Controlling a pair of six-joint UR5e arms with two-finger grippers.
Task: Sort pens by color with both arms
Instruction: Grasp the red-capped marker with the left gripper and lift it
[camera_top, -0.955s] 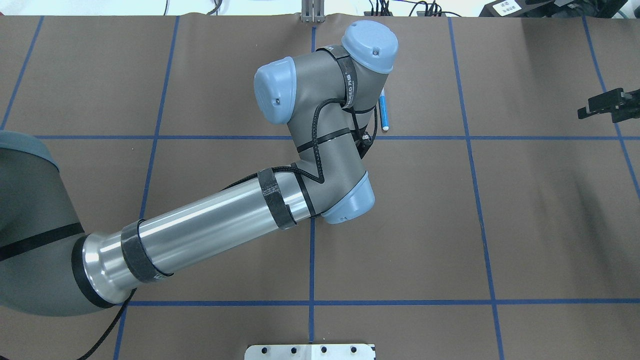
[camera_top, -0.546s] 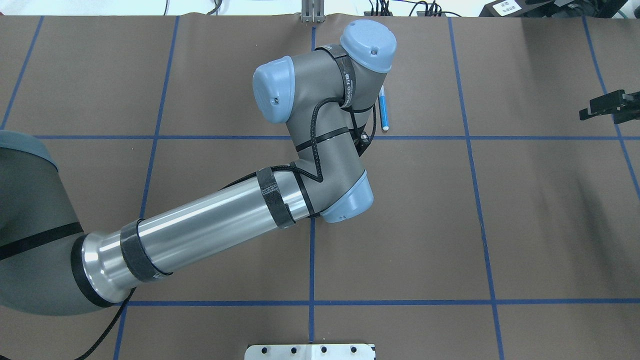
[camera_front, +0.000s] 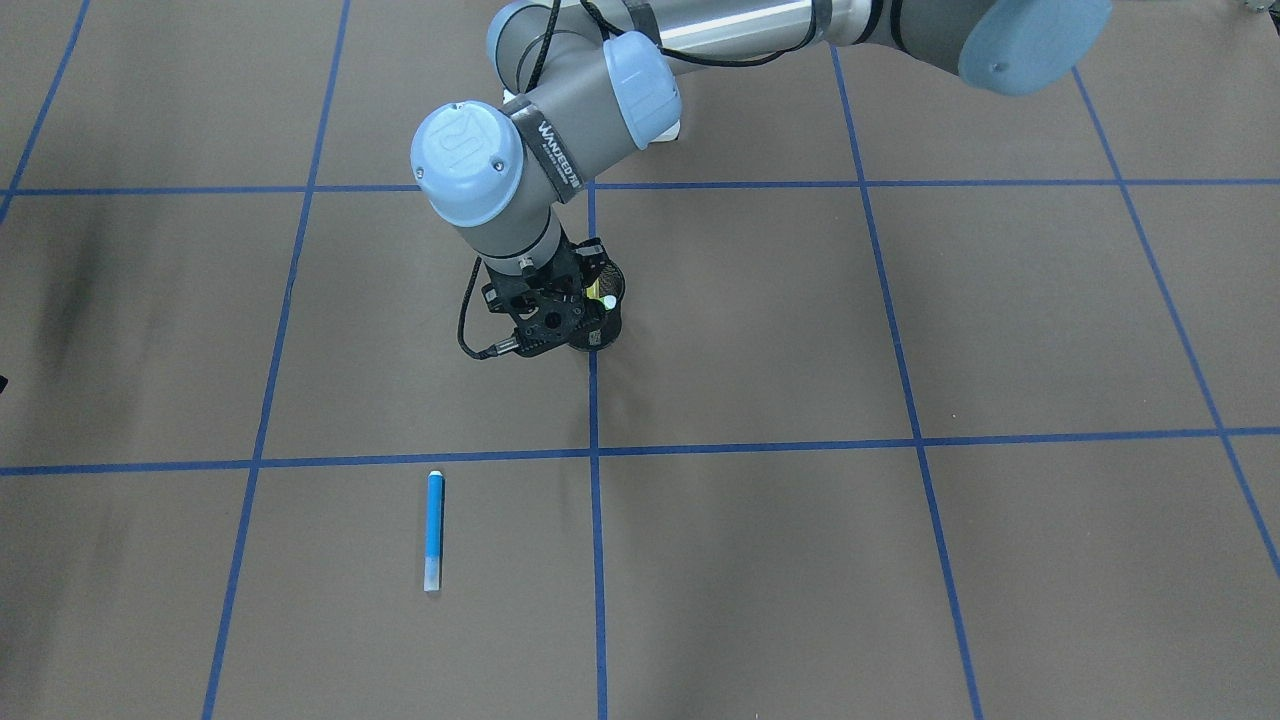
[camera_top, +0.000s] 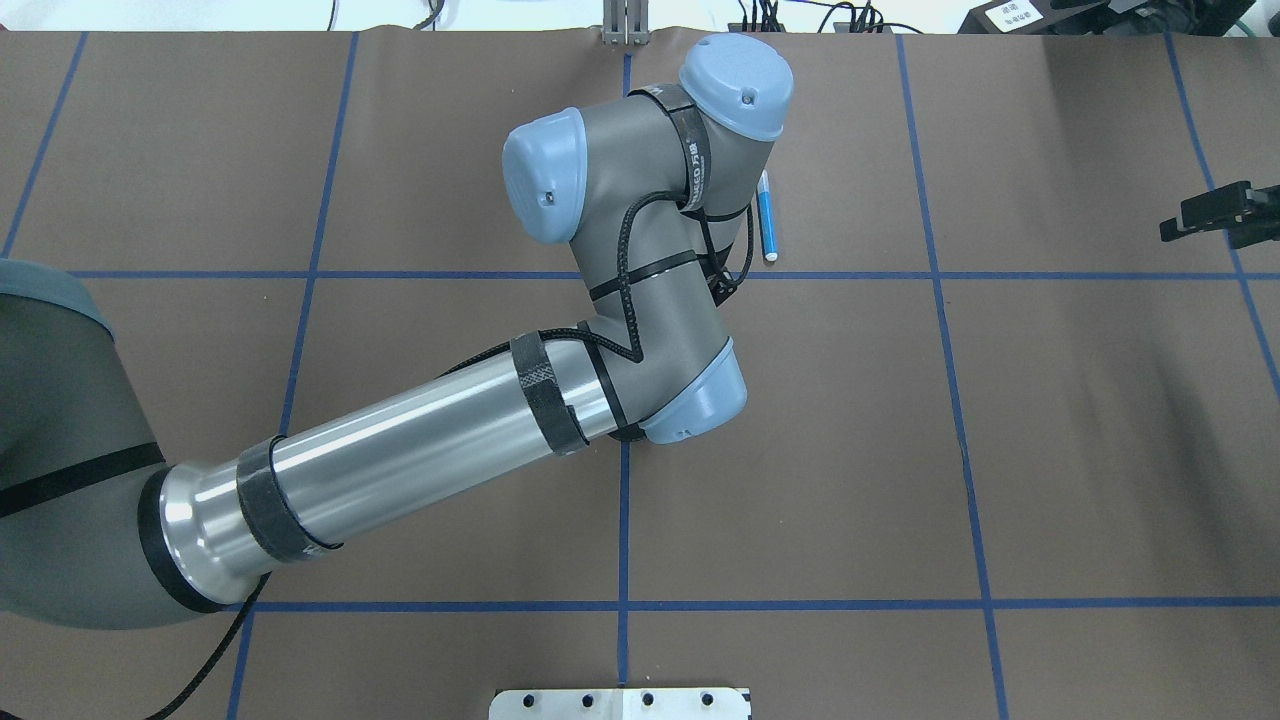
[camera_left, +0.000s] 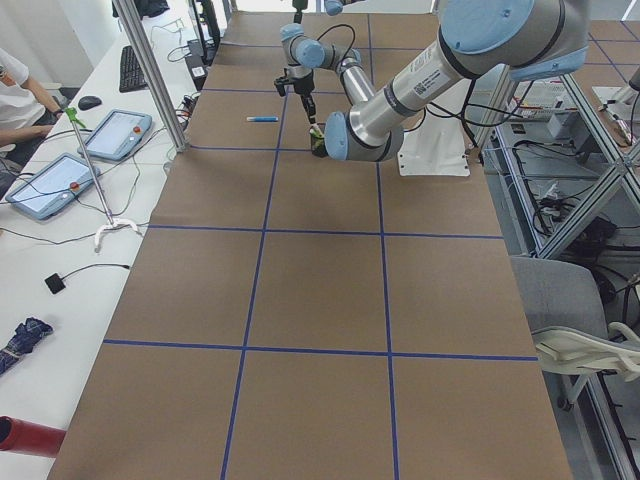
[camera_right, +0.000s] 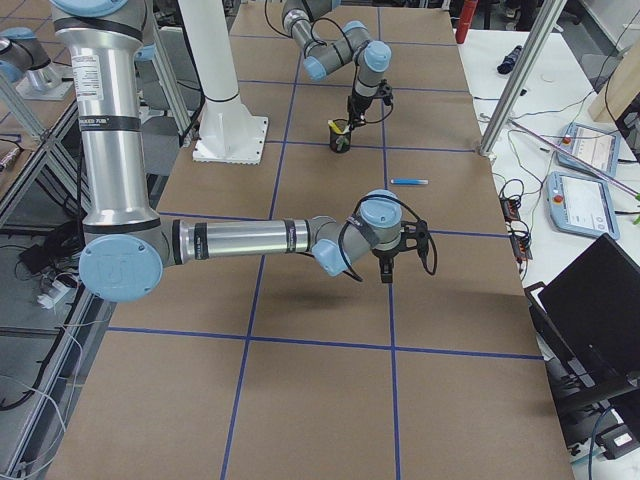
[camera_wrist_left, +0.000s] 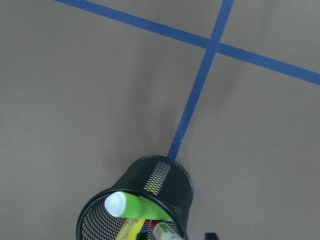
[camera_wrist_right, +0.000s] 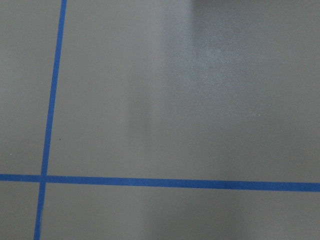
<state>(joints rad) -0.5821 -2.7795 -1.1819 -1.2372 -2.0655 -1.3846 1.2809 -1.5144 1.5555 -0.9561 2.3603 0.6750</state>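
A blue pen (camera_front: 434, 530) lies alone on the brown mat; it also shows in the overhead view (camera_top: 767, 222). A lime green pen (camera_wrist_left: 132, 206), a yellow pen (camera_wrist_left: 128, 231) and a pale pen end with red beside it (camera_wrist_left: 164, 231) stand in a black mesh cup (camera_wrist_left: 167, 177). My left gripper (camera_front: 548, 318) hangs close beside that cup (camera_front: 605, 322); my wrist hides it from overhead, and I cannot tell whether it is open. My right gripper (camera_top: 1212, 215) hovers at the far right edge, apart from all pens; its jaws are unclear.
Blue tape lines (camera_top: 623, 520) divide the mat into squares. A metal bracket (camera_top: 622, 22) sits at the far edge and a white plate (camera_top: 620, 703) at the near edge. The right wrist view shows only mat and tape (camera_wrist_right: 150, 182).
My left wrist has hardly moved over the cup. My right gripper has drifted a little to the right. The blue pen has not moved.
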